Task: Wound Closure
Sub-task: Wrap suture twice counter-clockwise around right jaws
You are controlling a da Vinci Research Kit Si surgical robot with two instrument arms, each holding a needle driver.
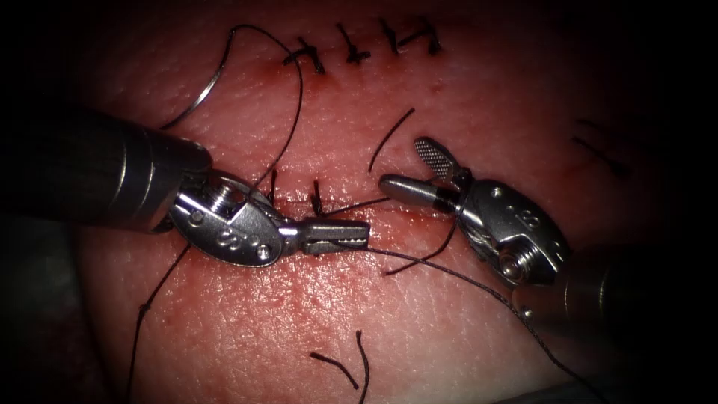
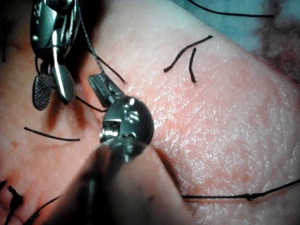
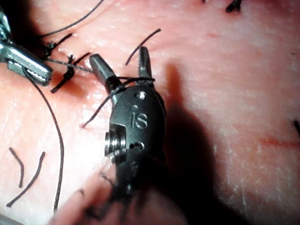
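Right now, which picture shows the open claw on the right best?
The endoscope view: the right claw shows both jaws spread wide, holding nothing, beside the cut. The right wrist view shows it from behind, thread across its base. The left wrist view shows its toothed face.

The left arm's tool (image 1: 340, 236) is seen extended from a dark, thick shaft, its wrist bent so that the jaws are laid nearly level and pressed together on a strand of thread (image 1: 419, 262). The right arm's tool (image 1: 411, 166) is angled toward it, its jaws spread wide apart with nothing held between them. The two tips are kept near each other but apart.
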